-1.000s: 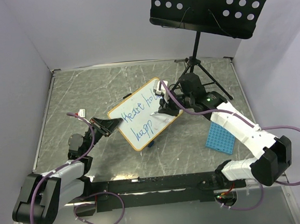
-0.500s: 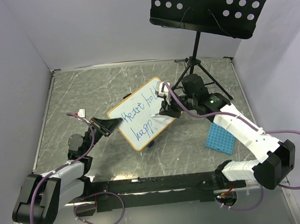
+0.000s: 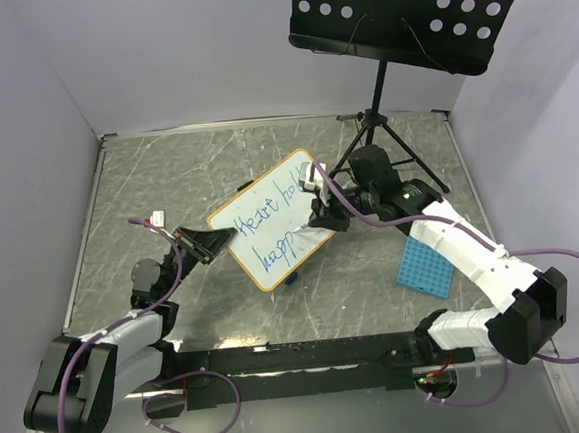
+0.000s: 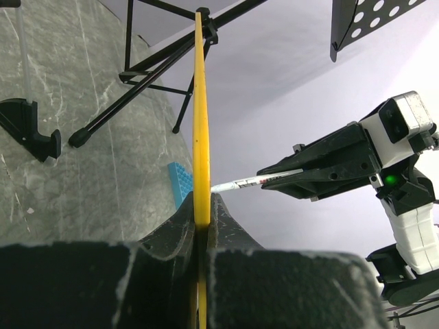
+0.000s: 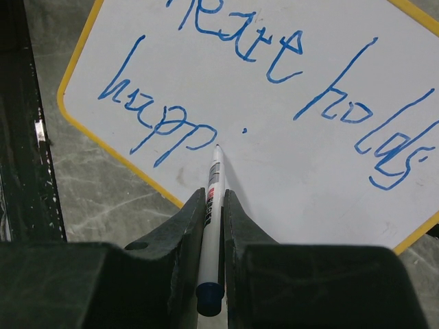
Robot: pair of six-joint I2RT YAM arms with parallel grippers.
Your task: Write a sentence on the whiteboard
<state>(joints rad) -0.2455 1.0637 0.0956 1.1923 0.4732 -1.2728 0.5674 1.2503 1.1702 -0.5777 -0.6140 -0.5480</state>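
Whiteboard point(image 3: 271, 230) stands tilted on table point(image 3: 147, 188), long axis running near-left to far-right. Left gripper point(image 4: 201, 229) has fingers pressed on board's yellow edge, steadying it. Right gripper point(image 5: 211, 200), nearer writing face, pinches marker point(image 5: 215, 171). Marker axis points into board, tip just right of "happ", beside small dot point(image 5: 242, 129); contact unclear. Sentence point(image 5: 274, 58) looks unfinished, with bare white rightward of tip. Versus a second ago: right wrist slightly further right; board and left arm unmoved.
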